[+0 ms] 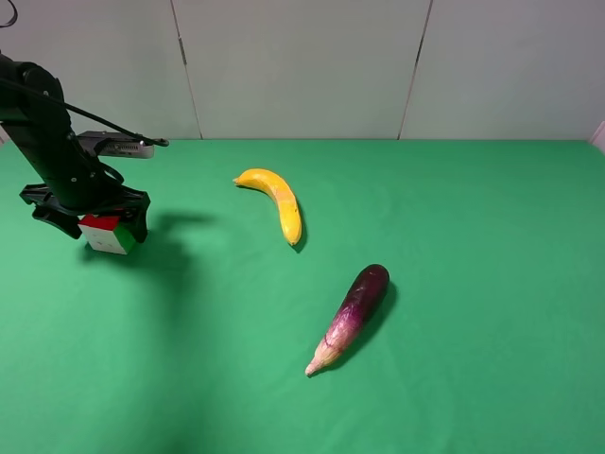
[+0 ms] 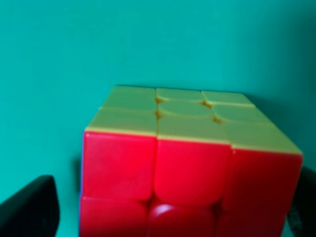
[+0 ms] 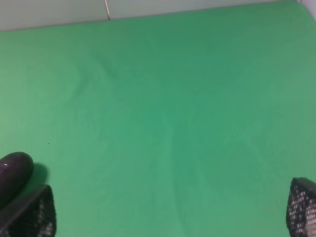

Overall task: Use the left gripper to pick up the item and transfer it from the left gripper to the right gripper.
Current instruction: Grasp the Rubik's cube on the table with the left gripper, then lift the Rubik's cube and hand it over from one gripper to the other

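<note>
Green cloth (image 1: 473,284) is lying beneath the cube (image 1: 107,234). The left gripper (image 1: 102,225) is straddling it, fingers (image 2: 29,210) wide, one showing a gap. The right gripper (image 3: 168,210) is hanging wide open well above the table.

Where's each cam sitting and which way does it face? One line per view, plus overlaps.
Exterior high: mounted high, looking down over the green table; shows the left arm, left claw straddling the cube; no right arm.
Left wrist: on the left arm, looking along the claw at the cube, close up; both fingertips show.
Right wrist: on the right arm, looking across the table toward the wall; right claw tips show.
Shared: cube, exterior and left wrist; aubergine, exterior and right wrist.
</note>
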You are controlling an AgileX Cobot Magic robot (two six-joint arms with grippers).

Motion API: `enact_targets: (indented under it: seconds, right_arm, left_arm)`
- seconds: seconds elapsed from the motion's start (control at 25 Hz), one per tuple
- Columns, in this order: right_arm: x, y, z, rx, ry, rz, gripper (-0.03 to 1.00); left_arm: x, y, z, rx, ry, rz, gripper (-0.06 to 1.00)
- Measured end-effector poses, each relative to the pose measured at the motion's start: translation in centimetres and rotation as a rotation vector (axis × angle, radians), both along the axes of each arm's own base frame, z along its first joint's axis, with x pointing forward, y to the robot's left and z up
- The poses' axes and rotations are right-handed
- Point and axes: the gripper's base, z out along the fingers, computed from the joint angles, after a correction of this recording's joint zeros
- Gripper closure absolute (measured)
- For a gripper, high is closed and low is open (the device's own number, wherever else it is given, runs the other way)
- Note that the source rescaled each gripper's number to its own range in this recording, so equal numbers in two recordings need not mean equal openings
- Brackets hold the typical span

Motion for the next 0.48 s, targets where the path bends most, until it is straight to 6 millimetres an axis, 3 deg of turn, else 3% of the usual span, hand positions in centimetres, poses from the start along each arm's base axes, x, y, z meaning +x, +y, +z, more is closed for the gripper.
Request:
enact_targets:
  seconds: [0.2,0.32,0.48]
  right_arm:
    - [0.0,0.0,0.0,0.0,0.0,0.0,-0.03]
    - [0.0,0.0,0.0,0.0,0.0,0.0,-0.03]
    - [0.0,0.0,0.0,0.0,0.0,0.0,-0.03]
  left_arm:
    - [0.28,-0.01,0.03,-0.001,-0.031,-0.002,0.63]
    - [0.46,-0.01,0.05,-0.001,-0.051,-0.004,0.91]
    - [0.48,-0.01,0.06,-0.001,-0.053,-0.004,0.94]
